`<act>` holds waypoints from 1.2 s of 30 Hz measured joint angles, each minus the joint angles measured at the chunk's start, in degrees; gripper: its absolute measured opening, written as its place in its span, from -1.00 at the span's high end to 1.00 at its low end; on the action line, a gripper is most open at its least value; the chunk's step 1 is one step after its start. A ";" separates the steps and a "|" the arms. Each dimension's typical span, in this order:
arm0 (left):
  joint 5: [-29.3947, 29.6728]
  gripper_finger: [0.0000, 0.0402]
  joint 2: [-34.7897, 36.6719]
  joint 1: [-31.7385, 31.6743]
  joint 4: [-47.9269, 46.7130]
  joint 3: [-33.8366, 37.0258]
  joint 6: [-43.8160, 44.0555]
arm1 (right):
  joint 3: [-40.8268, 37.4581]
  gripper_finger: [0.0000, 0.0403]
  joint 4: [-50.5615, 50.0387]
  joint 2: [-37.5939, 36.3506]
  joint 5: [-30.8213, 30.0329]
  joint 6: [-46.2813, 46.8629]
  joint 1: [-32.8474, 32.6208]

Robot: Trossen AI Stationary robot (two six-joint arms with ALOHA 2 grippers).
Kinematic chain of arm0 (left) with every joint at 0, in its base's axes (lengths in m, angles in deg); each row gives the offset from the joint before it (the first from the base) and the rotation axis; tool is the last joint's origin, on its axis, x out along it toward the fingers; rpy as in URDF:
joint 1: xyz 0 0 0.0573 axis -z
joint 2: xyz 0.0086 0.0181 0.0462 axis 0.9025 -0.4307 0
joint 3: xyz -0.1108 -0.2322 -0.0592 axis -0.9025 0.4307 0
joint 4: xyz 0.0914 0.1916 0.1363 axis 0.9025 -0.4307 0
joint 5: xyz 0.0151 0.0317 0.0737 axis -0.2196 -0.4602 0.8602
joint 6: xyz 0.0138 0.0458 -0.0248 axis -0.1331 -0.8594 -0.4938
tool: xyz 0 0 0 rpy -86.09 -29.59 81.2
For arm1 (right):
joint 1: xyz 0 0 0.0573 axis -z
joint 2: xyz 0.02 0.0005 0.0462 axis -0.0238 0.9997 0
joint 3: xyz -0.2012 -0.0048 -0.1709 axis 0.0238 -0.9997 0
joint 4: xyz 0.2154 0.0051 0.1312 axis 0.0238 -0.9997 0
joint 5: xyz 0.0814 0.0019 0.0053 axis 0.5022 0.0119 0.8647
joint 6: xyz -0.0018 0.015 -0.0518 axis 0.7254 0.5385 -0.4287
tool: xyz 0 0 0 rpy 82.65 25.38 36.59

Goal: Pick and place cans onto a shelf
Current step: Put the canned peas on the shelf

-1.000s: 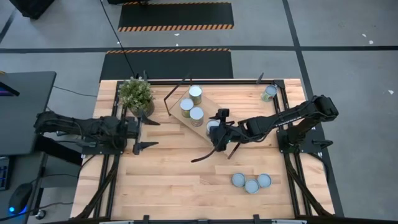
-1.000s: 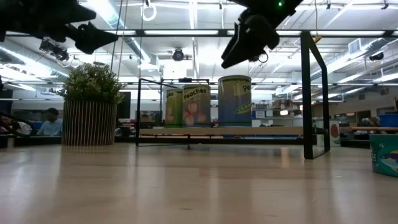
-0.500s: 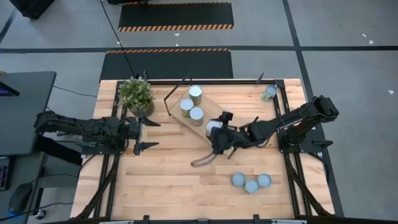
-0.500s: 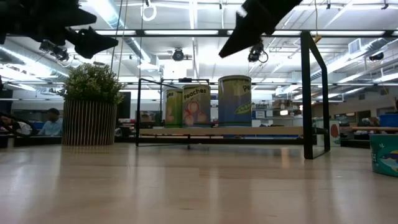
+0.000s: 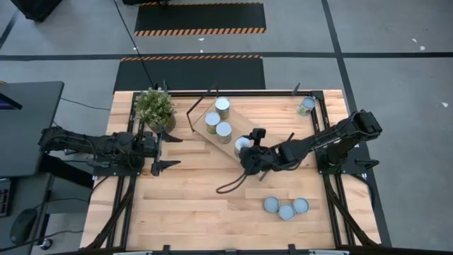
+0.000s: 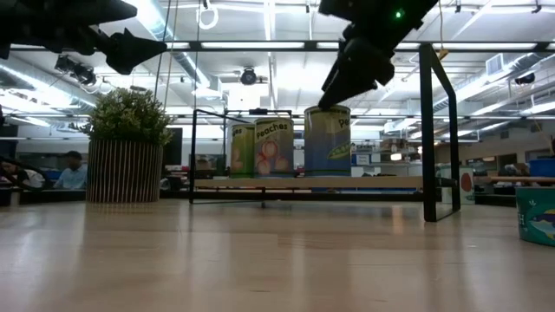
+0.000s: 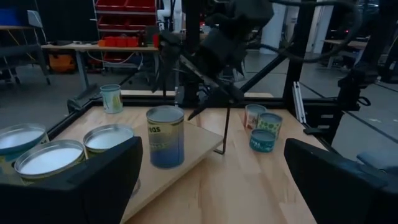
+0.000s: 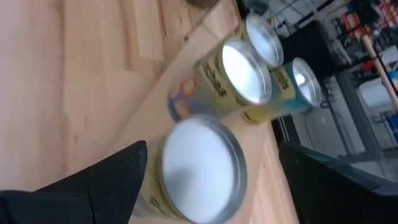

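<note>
The light-wood shelf (image 5: pixel 237 120) stands slantwise at the table's far middle, with several cans upright on its board. The nearest of these, a blue-green labelled can (image 5: pixel 243 145), is at the board's right end. My right gripper (image 5: pixel 249 160) is open and hangs just above and in front of that can; in the right wrist view (image 8: pixel 205 186) the can's pale top (image 8: pixel 199 168) lies between the spread fingers, untouched. In the low view the gripper (image 6: pixel 336 91) is just over the can (image 6: pixel 327 139). My left gripper (image 5: pixel 160 150) is open and empty at the table's left.
Three loose cans (image 5: pixel 286 208) stand together near the table's near right. One more can (image 5: pixel 306 106) stands at the far right corner. A potted plant (image 5: pixel 154 106) stands at the far left, beside the shelf. Black frame legs (image 6: pixel 427 130) rise at the shelf's ends.
My right gripper has stayed open over the shelf's right end. It rose a little, then came down again close above the nearest can's top. The cans have not moved.
</note>
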 joint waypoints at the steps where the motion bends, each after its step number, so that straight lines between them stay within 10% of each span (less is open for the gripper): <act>1: 0.01 -0.98 -0.18 0.00 -0.05 0.00 0.02 | -0.02 -0.85 -0.42 0.12 0.26 -0.16 0.39; 36: 0.01 -0.98 -0.79 0.02 -0.89 0.00 1.49 | 0.00 -0.85 -16.21 1.84 -1.40 1.90 15.15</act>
